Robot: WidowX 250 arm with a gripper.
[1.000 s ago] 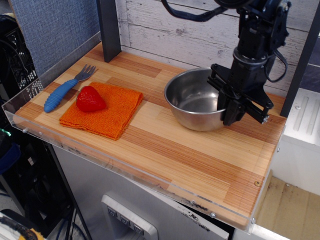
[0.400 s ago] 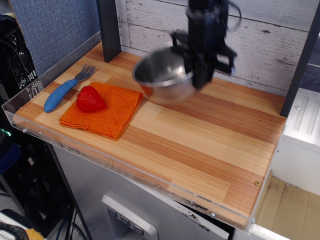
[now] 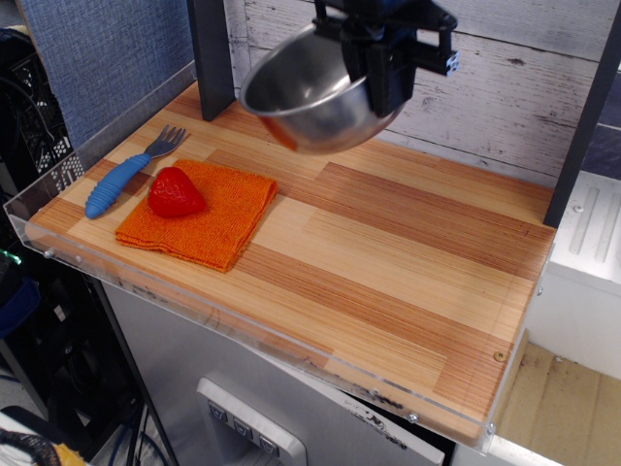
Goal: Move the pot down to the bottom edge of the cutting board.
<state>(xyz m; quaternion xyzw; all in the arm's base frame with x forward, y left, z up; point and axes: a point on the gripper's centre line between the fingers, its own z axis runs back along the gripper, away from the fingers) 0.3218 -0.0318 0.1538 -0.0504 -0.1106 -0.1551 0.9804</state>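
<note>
At the left lay a blue-handled plastic fork (image 3: 124, 173), then a red strawberry toy (image 3: 175, 192) on a folded orange cloth (image 3: 206, 216). Right of these, the large shiny stainless-steel pot (image 3: 309, 95) hung tilted in the air above the far part of the striped wooden cutting board (image 3: 388, 262), its rim clenched by the black gripper (image 3: 386, 60). A second earlier it had sat on the board's right side; it had since been lifted and carried leftward and up. The near edge, its likely goal, was well apart.
</note>
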